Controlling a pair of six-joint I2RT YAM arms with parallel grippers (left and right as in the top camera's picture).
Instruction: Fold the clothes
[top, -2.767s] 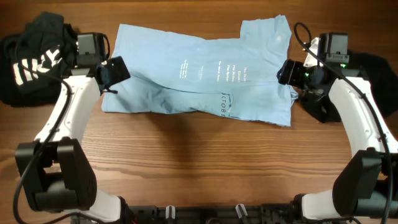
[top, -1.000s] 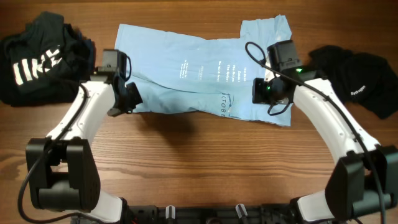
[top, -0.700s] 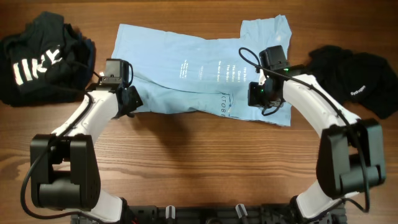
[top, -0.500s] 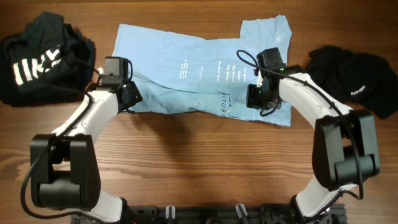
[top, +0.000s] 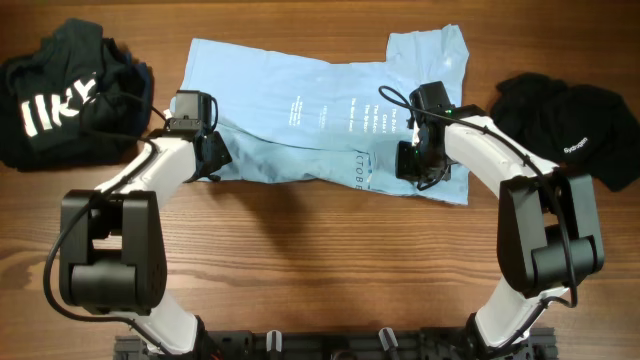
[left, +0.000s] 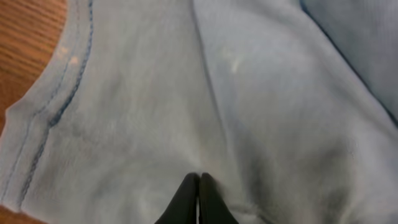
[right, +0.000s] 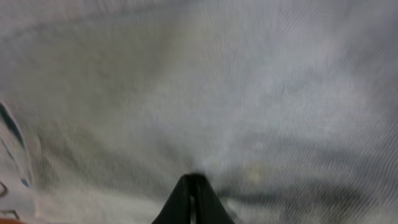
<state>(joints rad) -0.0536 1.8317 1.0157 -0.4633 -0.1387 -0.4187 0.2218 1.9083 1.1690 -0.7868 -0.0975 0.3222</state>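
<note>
Across far middle of desk (top: 320, 260), blue T-shirt (top: 300, 110) lies spread, pale print up. Left jaws shut at its lower left edge, fingertips (left: 186, 198) against cloth; right jaws shut on its right part; pinch unclear. Black pile (top: 60, 95) far left, second black pile (top: 565, 120) far right.

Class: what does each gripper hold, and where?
Shut jaws of the left gripper and right gripper rest on the light blue T-shirt, near its lower-left hem and lower-right part. Pinch: cannot tell.
</note>
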